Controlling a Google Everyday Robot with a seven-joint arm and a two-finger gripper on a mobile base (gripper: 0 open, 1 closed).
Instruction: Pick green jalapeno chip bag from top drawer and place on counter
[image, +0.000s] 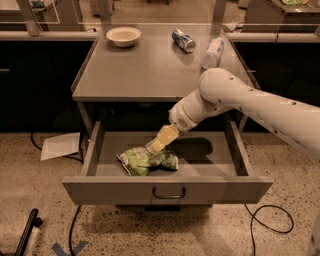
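The green jalapeno chip bag (146, 160) lies crinkled on the floor of the open top drawer (167, 189), left of centre. My gripper (156, 145) reaches down into the drawer from the right, its yellowish fingers (163, 138) at the bag's upper right edge and touching it. The bag rests on the drawer floor. The counter (150, 70) is the grey table top above the drawer.
On the counter stand a white bowl (123, 36) at the back left, a blue can (183, 40) on its side and a clear plastic bottle (212, 52) at the back right. Dark side counters flank it. Cables and a paper sheet (60, 146) lie on the floor.
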